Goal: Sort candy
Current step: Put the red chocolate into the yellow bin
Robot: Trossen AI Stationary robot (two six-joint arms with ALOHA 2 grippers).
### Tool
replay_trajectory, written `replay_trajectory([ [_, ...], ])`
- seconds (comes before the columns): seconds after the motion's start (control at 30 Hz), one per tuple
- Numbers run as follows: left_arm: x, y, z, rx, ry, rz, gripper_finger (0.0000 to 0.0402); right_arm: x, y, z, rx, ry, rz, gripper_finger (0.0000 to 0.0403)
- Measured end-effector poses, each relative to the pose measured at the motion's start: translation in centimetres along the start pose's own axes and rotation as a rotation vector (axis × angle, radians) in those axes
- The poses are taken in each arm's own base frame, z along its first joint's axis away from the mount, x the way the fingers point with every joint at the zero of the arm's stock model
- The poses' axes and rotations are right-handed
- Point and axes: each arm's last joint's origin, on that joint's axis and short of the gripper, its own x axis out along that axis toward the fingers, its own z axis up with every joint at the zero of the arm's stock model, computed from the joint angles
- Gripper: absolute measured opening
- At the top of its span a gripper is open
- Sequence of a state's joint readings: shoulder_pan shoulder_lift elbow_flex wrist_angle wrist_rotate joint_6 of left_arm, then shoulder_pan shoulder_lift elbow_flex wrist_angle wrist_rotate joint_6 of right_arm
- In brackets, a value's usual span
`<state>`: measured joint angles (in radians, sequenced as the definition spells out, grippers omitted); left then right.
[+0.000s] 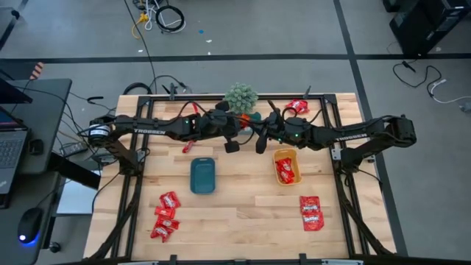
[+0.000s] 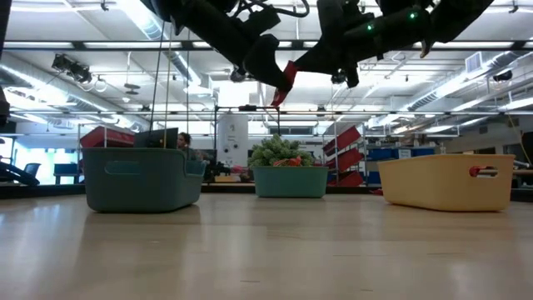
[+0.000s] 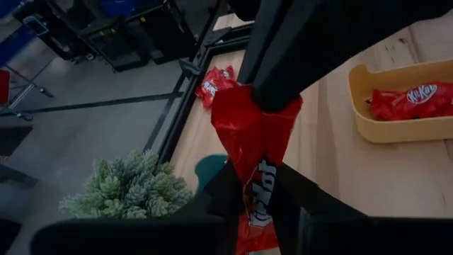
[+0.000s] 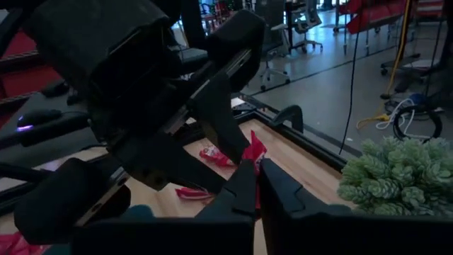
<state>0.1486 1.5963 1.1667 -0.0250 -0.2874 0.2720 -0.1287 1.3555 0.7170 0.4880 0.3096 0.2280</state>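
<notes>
While overhead hides it, both wrist views show both jaws grasping one red candy packet (image 3: 256, 142) midair.

overhead looking down, table-level sideways, two close wrist views

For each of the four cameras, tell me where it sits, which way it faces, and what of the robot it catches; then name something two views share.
High view: overhead, straight down on the table; both arms meet mid-table near the plant.
Low view: at table-top height, level across toward the room; both arms enter from above.
Left wrist view: on the left arm, past the left claw, onto a red candy packet.
Right wrist view: on the right arm, past the shut right claw.
Shared: both wrist views show that packet pinched by both claws; the yellow tray shows in high and low views.
</notes>
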Motion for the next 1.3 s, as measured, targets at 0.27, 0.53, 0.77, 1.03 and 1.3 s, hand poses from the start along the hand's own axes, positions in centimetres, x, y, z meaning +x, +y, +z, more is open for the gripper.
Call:
replay_trajectory([
  [0.27,-0.1,-0.1,0.3,0.004,-0.021,-0.009,0.0115,-1.1,0.0,1.3,-0.034,-0.042,0.009,0.0000],
  [0.53,-0.3,-0.7,0.4,0.043,-0.028,-0.021,0.0131,-3.7,-0.5,3.5,-0.055,-0.085,-0.025,0.0001],
  [0.77,-0.3,-0.8,-0.3,0.065,0.047,-0.036,0.0070,-6.0,-0.6,2.5,-0.097,0.132,0.020,0.0001],
  [1.03,-0.1,-0.5,-3.2,-0.080,-0.027,-0.122,0.0003,-4.3,-0.1,-1.9,-0.147,0.447,0.106,0.0041],
  [1.3,-1.8,-0.3,-6.1,-0.176,-0.188,-0.175,0.0002,-1.3,0.5,-5.4,-0.339,0.619,0.206,0.0121],
])
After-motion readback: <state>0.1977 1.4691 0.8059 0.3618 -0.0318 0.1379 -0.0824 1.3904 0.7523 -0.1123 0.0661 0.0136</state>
